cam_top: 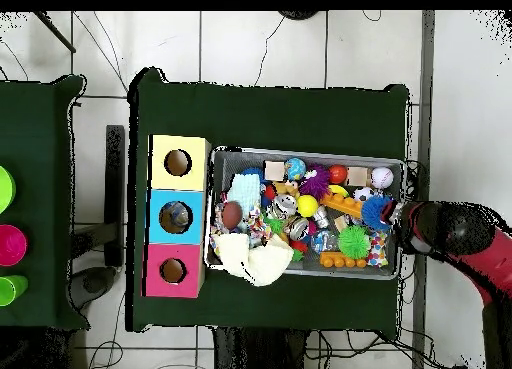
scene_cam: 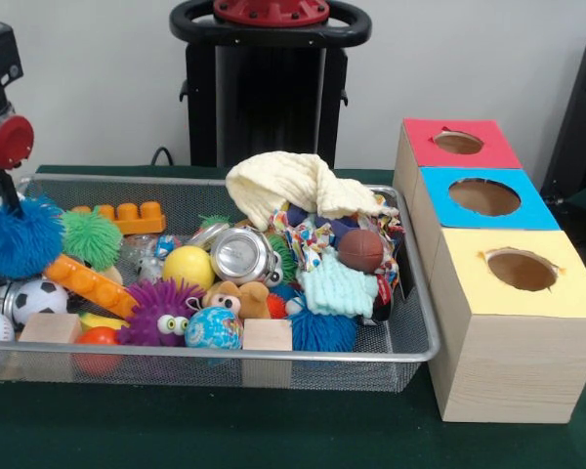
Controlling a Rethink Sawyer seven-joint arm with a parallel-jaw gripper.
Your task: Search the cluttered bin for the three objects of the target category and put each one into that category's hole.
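Observation:
My gripper [scene_cam: 12,205] comes down at the left end of the wire mesh bin [scene_cam: 273,354], shut and low down among the spikes of a blue fuzzy ball [scene_cam: 18,239] in the clutter. In the overhead view the gripper [cam_top: 390,216] is at the bin's [cam_top: 310,152] right end with the blue fuzzy ball [cam_top: 376,211] under it. A green fuzzy ball [scene_cam: 91,237] lies just beside it, and a purple fuzzy ball with eyes [scene_cam: 159,311] lies near the front rim. Right of the bin stand three boxes with holes: red [scene_cam: 458,143], blue [scene_cam: 484,196] and yellow [scene_cam: 521,269].
The bin is heaped with a cream cloth [scene_cam: 283,186], a silver can [scene_cam: 242,254], a yellow ball [scene_cam: 188,266], a brown football [scene_cam: 360,249], a soccer ball [scene_cam: 39,298], orange bricks [scene_cam: 90,283] and wooden blocks [scene_cam: 267,334]. Green cloth covers the table [scene_cam: 225,430].

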